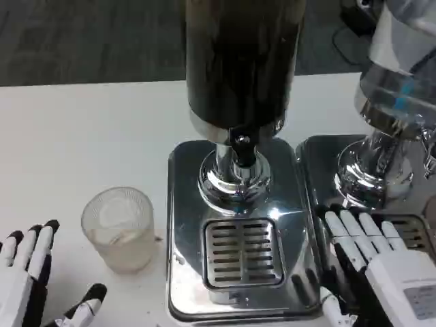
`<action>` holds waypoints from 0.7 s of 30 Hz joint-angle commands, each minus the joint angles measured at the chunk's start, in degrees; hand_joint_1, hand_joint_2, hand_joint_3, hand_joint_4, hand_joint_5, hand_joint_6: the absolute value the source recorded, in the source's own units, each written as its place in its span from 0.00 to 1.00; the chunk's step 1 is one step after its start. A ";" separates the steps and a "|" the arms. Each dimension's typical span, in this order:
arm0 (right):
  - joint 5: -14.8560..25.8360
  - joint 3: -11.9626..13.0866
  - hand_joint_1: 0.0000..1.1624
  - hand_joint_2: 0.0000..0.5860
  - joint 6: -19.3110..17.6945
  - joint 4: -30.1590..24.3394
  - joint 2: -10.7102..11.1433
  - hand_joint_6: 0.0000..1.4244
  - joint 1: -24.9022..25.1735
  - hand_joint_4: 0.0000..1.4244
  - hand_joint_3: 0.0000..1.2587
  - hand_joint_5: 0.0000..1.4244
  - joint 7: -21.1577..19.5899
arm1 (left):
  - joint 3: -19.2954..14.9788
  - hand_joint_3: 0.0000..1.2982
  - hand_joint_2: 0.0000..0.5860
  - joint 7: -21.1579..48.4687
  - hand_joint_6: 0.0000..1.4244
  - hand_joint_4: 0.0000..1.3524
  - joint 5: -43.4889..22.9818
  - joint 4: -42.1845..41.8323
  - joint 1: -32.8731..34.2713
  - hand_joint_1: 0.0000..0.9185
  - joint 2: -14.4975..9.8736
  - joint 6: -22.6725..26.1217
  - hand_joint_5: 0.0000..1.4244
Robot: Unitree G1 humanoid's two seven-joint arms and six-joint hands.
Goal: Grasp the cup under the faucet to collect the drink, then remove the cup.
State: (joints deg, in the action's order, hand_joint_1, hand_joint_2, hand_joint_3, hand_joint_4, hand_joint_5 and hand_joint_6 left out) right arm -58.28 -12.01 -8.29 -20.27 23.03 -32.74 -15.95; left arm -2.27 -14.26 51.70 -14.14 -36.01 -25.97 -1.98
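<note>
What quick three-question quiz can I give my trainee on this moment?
1. True or false: the cup stands on the drip grate.
2. Which hand is nearer the cup: A) left hand B) right hand?
3. What colour is the drink in the tank above the faucet?

Key: 1. False; it stands on the table, left of the dispenser base. 2. A. 3. Dark.

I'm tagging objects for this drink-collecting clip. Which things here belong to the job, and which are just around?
Job: cup; dark drink dispenser, its faucet and drip grille; left hand.
Around: second dispenser; right hand hovering above its base.
</note>
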 commanded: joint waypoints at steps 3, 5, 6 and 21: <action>0.70 0.19 0.11 0.97 0.25 0.04 -0.05 0.00 -0.15 0.00 0.00 0.00 0.38 | 0.02 0.00 0.34 0.50 0.00 0.00 -0.60 -0.52 -0.42 0.00 0.06 0.16 0.00; 0.56 0.18 0.11 0.96 0.37 -0.01 -0.14 0.00 -0.14 0.00 0.00 0.00 0.34 | 0.06 0.00 0.34 0.57 0.00 0.00 -0.72 -0.32 -0.19 0.00 0.05 0.13 0.00; 0.48 0.17 0.11 0.96 0.41 -0.03 -0.18 0.00 -0.18 0.00 0.00 0.00 0.26 | 0.09 0.00 0.34 0.59 0.00 0.00 -0.78 -0.20 -0.07 0.00 0.02 0.08 0.00; -1.02 -0.98 0.12 0.95 1.86 -0.82 -1.47 0.00 -0.47 0.00 0.00 0.00 0.68 | -1.06 0.00 0.32 -2.09 0.00 0.00 -4.13 2.85 0.58 0.00 -0.48 -2.66 0.00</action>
State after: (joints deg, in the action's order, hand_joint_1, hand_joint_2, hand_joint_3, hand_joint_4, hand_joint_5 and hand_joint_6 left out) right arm -59.03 -12.66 -6.95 -20.44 21.81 -32.80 -15.45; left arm -3.15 -15.02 47.84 -12.14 -35.74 -25.94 -3.31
